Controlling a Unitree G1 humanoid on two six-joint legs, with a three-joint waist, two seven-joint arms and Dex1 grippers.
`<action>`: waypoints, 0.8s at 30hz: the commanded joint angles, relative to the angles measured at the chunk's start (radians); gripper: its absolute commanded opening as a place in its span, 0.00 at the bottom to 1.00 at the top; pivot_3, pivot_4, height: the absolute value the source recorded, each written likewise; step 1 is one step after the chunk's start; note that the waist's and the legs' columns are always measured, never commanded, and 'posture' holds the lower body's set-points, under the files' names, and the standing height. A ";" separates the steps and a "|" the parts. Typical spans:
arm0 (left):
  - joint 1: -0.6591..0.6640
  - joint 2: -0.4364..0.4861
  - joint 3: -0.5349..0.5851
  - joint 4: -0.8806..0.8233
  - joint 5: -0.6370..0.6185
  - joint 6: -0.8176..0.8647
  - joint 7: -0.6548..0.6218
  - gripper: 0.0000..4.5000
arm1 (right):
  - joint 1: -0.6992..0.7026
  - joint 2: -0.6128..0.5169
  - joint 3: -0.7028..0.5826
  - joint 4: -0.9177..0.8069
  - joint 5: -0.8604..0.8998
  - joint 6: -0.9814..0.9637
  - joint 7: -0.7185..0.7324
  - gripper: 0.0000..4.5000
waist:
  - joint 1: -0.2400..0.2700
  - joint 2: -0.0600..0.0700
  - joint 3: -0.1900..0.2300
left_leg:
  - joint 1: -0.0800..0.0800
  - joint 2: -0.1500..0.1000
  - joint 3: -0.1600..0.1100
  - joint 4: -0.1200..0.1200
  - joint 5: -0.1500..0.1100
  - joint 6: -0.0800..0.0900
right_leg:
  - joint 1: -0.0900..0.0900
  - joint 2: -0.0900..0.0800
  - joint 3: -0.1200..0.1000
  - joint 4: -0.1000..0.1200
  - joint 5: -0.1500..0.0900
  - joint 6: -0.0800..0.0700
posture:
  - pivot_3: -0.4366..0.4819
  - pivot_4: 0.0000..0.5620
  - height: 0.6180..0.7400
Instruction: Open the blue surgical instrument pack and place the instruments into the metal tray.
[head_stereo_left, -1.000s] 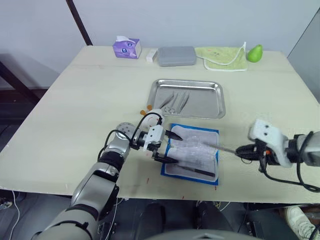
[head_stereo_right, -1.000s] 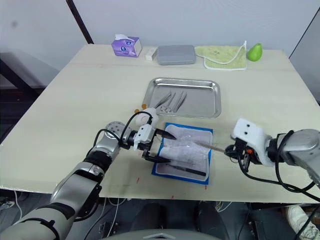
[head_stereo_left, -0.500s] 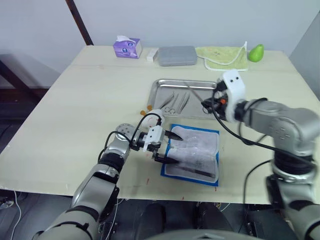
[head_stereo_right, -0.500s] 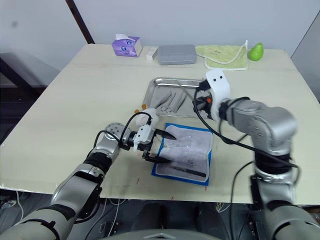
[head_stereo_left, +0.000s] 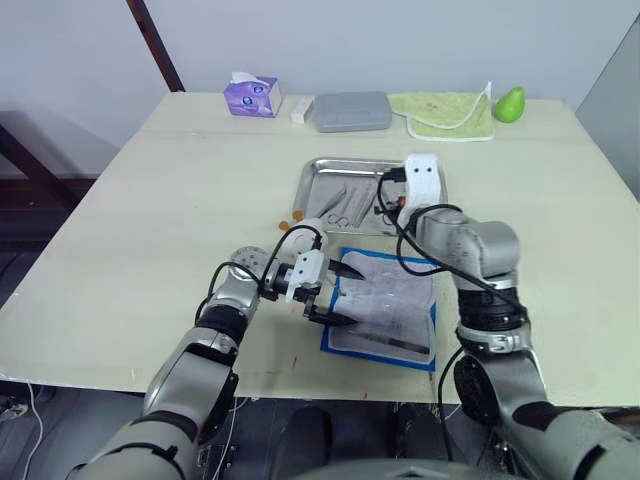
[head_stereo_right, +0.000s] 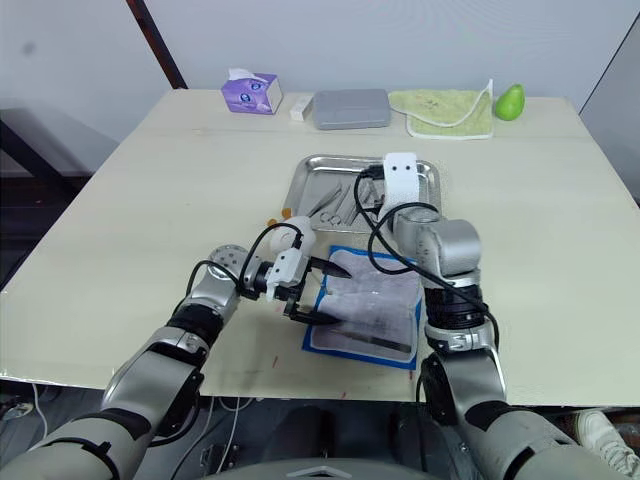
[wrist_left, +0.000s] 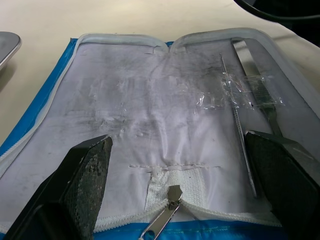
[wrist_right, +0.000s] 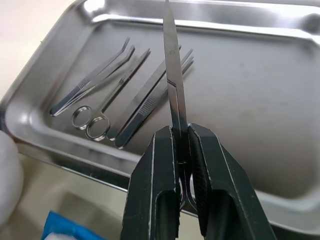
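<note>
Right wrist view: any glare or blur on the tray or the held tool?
Right wrist view: bright glare along the metal tray's far rim and corner; the scissors clamped in the right hand are sharp, with a highlight along the blade. Left wrist view: the left hand's fingers are soft, while the pack lining is crisp.

Tray left half: instruments (wrist_right: 115, 95) lie there, blocking it.
Tray right half: bare floor of the metal tray (wrist_right: 260, 100), free.
Worktop (head_stereo_left: 160, 200) left: open.
</note>
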 joint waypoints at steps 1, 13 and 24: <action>0.053 0.007 -0.041 0.056 0.091 0.000 0.005 1.00 | -0.044 0.031 0.006 0.091 -0.044 -0.128 -0.029 0.01 | -0.001 0.000 0.000 | 0.000 0.000 0.000 0.000 0.000 0.000 | 0.000 0.000 0.000 0.000 0.000 0.000 | 0.48 0.27 1.00; 0.059 0.014 -0.035 0.031 0.089 0.014 0.007 1.00 | -0.139 0.074 -0.038 0.391 -0.089 -0.353 -0.072 0.01 | -0.003 0.000 0.000 | 0.000 0.000 0.000 0.000 0.000 0.000 | 0.000 0.000 0.000 0.000 0.000 0.000 | 0.48 0.27 1.00; 0.083 0.025 -0.031 -0.015 0.086 0.040 0.011 1.00 | -0.152 0.075 -0.061 0.485 -0.095 -0.416 -0.084 0.01 | -0.015 0.000 0.000 | 0.000 0.000 0.000 -0.001 0.000 0.000 | 0.000 0.000 0.001 0.000 0.000 0.000 | 0.48 0.27 1.00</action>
